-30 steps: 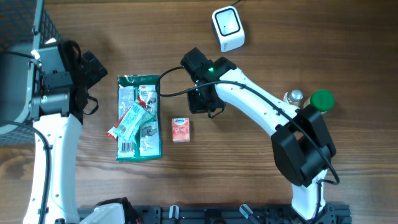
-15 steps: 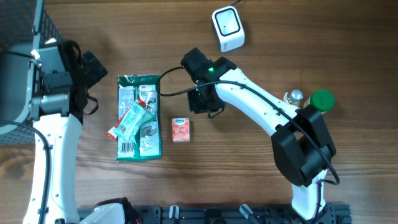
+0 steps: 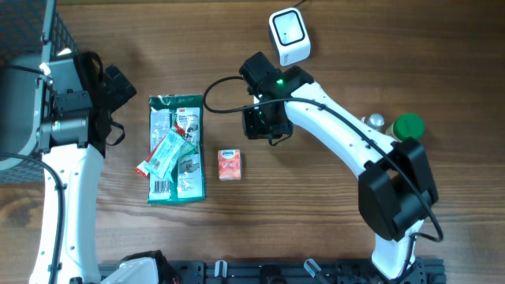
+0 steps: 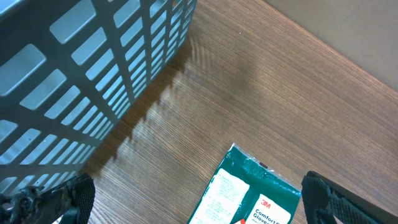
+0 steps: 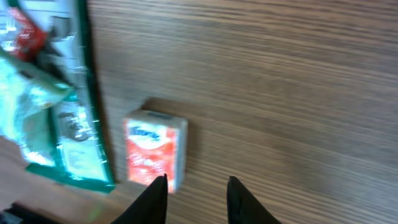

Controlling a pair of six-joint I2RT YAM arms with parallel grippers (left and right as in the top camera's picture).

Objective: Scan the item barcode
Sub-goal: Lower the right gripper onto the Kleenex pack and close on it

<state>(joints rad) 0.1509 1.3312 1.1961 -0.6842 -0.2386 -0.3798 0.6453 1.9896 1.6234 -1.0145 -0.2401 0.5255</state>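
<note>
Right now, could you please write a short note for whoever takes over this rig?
Left gripper: open, empty, above the table by the glove pack.
Right gripper: open, empty, hovering beside the small red box.
The box lies on the table, away from the scanner; a snack bar lies on the glove pack.
Done: no scan is evident.
To do: grasp an item and present its barcode to the scanner.
</note>
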